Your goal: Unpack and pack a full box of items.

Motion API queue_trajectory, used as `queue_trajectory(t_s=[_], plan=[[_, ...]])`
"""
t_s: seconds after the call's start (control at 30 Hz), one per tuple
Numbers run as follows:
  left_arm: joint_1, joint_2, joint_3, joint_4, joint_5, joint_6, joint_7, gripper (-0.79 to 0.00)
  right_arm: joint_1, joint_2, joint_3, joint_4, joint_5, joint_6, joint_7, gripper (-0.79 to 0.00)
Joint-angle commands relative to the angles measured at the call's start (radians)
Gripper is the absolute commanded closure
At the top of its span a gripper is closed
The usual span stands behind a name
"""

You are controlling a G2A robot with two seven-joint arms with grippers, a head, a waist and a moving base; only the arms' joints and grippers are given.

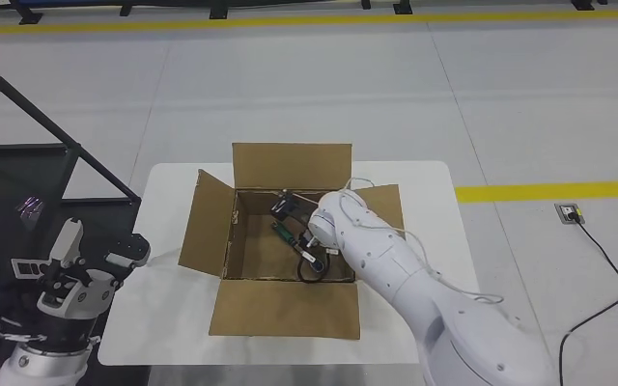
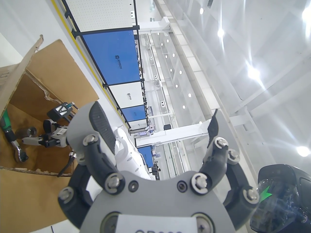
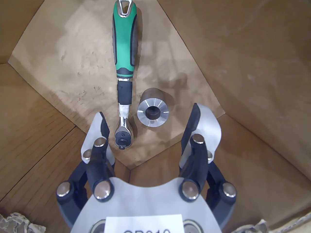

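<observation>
My right gripper (image 3: 149, 115) hangs spread inside the box (image 3: 243, 49), over the ratchet (image 3: 125, 49) and socket (image 3: 152, 112) lying side by side on its floor. Both look heavy, stiff steel; I'd pinch the ratchet's grippy green handle, not its slick head.

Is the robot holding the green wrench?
No, the right gripper hangs open while the wrench lies on the box floor.

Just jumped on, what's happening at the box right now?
The right gripper, open, is down inside the open cardboard box, poised over a green-handled ratchet and a metal socket lying side by side on the box floor. Neither is gripped yet. The left gripper is open and empty, off beside the box.
</observation>
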State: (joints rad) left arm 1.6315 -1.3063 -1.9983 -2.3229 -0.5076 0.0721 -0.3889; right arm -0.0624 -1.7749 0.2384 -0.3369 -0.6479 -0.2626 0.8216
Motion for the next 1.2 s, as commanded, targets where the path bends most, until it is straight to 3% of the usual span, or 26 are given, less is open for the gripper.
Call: queue_trajectory(t_s=[0.0, 0.23, 0.4, 0.47, 0.93, 1.17], plan=[[-0.001, 0.001, 0.001, 0.001, 0.001, 0.0, 0.001, -0.785, -0.001, -0.009, 0.004, 0.023, -0.001, -0.003, -0.009, -0.653], [-0.002, 0.004, 0.003, 0.0, 0.0, -0.003, 0.007, -0.785, -0.006, -0.039, 0.013, 0.079, -0.018, 0.029, -0.048, -0.64], [0.011, 0.006, 0.004, -0.008, -0.009, -0.009, 0.0, -0.785, -0.009, -0.053, 0.026, 0.107, -0.016, 0.026, -0.071, -0.696], [0.018, 0.007, 0.003, -0.007, -0.011, -0.009, -0.012, -0.785, -0.007, -0.058, 0.03, 0.114, -0.018, 0.023, -0.069, -0.785], [0.02, 0.007, 0.004, -0.007, -0.012, -0.008, -0.016, -0.785, -0.001, -0.065, 0.035, 0.116, -0.018, 0.035, -0.055, -0.785], [0.03, 0.007, 0.01, -0.012, -0.012, -0.034, -0.006, -0.785, -0.022, -0.058, 0.045, 0.099, -0.045, 0.078, -0.123, -0.785]])
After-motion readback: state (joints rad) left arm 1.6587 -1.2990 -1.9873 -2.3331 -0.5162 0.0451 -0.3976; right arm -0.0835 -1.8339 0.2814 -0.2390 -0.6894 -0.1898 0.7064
